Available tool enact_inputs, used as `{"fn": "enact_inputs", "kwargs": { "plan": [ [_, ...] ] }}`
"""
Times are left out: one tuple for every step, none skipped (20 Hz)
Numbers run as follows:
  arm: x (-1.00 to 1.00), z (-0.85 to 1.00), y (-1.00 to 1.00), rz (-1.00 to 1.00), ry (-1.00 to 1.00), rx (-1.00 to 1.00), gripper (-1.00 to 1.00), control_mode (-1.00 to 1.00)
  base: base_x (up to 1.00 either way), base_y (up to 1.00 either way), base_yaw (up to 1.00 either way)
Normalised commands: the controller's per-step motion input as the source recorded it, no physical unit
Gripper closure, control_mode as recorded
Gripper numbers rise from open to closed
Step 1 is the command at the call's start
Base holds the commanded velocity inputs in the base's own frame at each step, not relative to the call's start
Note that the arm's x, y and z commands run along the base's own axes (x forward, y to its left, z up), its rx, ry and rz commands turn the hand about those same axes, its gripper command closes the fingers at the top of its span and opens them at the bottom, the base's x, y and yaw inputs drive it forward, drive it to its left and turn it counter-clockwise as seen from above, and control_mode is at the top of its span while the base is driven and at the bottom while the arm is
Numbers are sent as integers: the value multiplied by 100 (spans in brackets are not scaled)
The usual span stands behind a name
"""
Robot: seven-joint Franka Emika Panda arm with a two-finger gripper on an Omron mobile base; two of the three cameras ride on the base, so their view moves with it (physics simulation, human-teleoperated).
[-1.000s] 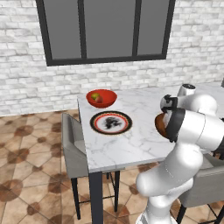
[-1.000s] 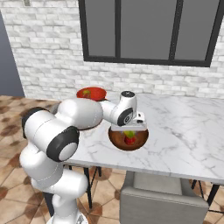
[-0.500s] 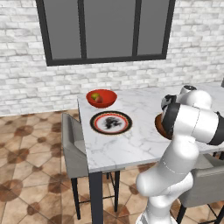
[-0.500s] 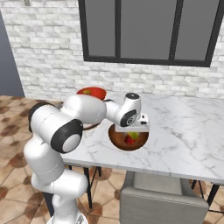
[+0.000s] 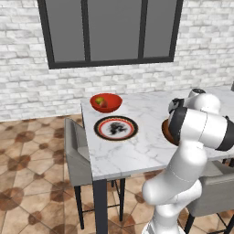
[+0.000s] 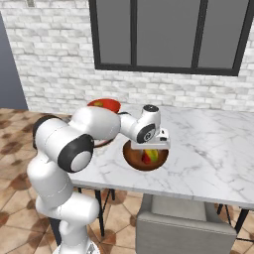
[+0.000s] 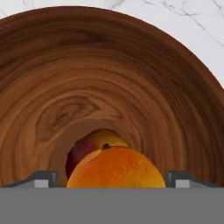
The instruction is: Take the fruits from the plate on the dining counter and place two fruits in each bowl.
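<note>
My gripper is open and reaches down into the dark wooden bowl. Between its spread fingertips lies the orange fruit, and a red and yellow fruit rests just behind it on the bowl's bottom. From the right base view the hand hovers over this bowl, where fruit shows. The red bowl holds fruit at the counter's far left. The black-rimmed plate lies bare on the marble counter.
A grey chair stands at the counter's left end and another is tucked under its near edge. The brick wall and a dark-framed window close off the far side.
The arm's elbow has swung and the hand has sunk slightly over the wooden bowl. The bowls and the plate have stayed put.
</note>
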Motion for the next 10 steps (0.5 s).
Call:
{"fn": "enact_inputs", "kwargs": {
  "plan": [
    [0,0,0,0,0,0,-100,-100,0,0,0],
    [-6,1,0,0,0,0,-100,-100,0,0,0],
    [-12,27,-9,0,0,0,-100,-100,0,0,0],
    [-19,56,0,0,0,0,-100,-100,0,0,0],
    [0,75,0,-2,5,0,-100,-100,0,0,0],
    [0,84,0,-3,7,0,-100,-100,0,0,0],
    [-26,93,0,-2,3,0,-100,-100,0,0,0],
    [-31,92,0,-1,1,0,-100,-100,0,0,0],
    [-40,95,0,-1,0,0,-100,-100,0,0,0],
    [-43,93,16,-3,0,0,-100,-100,0,0,0]
  ]
}}
